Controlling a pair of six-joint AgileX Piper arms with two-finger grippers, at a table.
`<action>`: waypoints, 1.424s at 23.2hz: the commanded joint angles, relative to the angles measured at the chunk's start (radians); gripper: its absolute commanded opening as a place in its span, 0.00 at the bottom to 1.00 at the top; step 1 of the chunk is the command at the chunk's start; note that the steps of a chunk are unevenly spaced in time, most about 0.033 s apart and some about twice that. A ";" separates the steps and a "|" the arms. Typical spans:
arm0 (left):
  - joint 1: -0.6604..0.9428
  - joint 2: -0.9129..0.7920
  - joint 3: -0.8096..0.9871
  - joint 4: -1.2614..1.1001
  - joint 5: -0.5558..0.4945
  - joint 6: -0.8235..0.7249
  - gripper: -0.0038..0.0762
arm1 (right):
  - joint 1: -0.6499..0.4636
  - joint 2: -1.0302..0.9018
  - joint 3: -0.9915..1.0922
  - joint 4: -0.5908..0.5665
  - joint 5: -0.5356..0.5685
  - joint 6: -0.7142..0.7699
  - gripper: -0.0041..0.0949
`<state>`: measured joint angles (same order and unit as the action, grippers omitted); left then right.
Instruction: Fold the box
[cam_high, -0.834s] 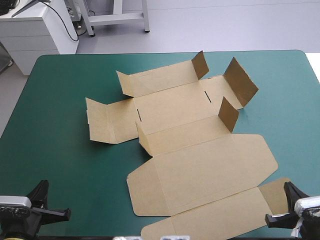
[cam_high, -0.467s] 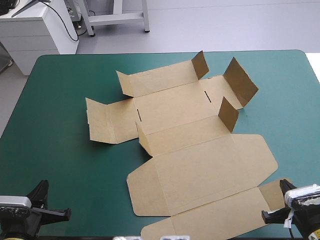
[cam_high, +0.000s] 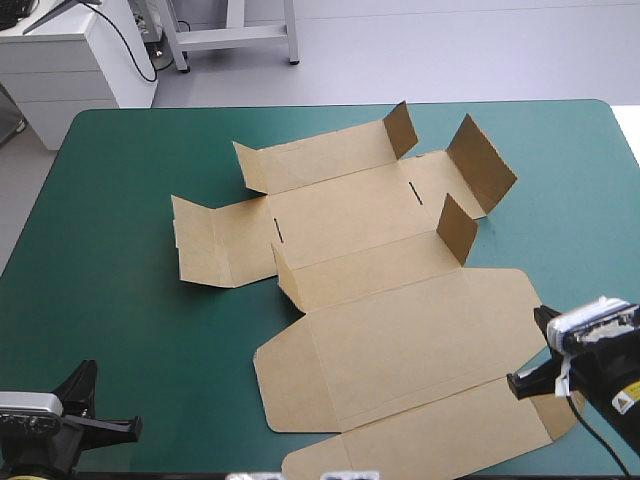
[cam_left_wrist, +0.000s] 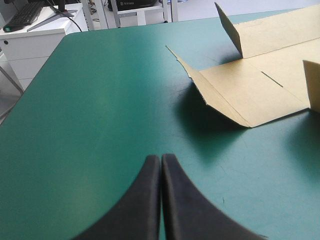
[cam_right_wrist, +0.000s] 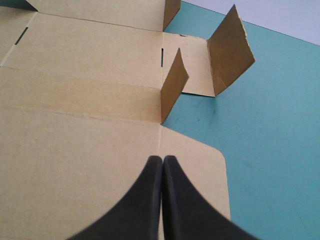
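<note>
The brown box (cam_high: 380, 330) lies as a cut sheet in the middle of the table, its lid panel flat toward the near edge. Several short flaps stand raised at the far and right sides. My right gripper (cam_high: 517, 383) is shut and hovers over the lid's near right corner. In the right wrist view its tips (cam_right_wrist: 162, 160) point across the lid (cam_right_wrist: 75, 165) at a raised side flap (cam_right_wrist: 172, 82). My left gripper (cam_high: 132, 428) is shut, low at the near left corner, well apart from the sheet. Ahead of its tips (cam_left_wrist: 161, 159) and to one side lies the box's left flap (cam_left_wrist: 240, 90).
Bare teal-green cover (cam_high: 110, 300) stretches left of the box, and a narrower strip (cam_high: 580, 230) runs along its right side. The sheet's nearest flap (cam_high: 420, 445) reaches almost to the table's near edge.
My right gripper has risen from the near right corner and moved forward over the lid's corner. The left gripper and the box have stayed still.
</note>
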<state>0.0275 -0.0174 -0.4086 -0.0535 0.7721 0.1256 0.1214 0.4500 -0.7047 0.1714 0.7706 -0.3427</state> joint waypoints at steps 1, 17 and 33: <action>-0.001 -0.006 -0.021 -0.011 -0.077 -0.001 0.04 | 0.000 0.145 -0.117 0.033 -0.086 -0.031 0.02; -0.001 -0.006 -0.021 -0.011 -0.077 -0.008 0.04 | 0.000 1.026 -0.884 0.024 0.277 -0.121 0.68; -0.001 -0.006 -0.021 -0.011 -0.077 -0.005 0.04 | 0.000 1.404 -0.996 0.000 0.434 -0.121 0.68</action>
<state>0.0275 -0.0174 -0.4086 -0.0535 0.7730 0.1256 0.1222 1.8825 -1.6663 0.1674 1.1791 -0.4550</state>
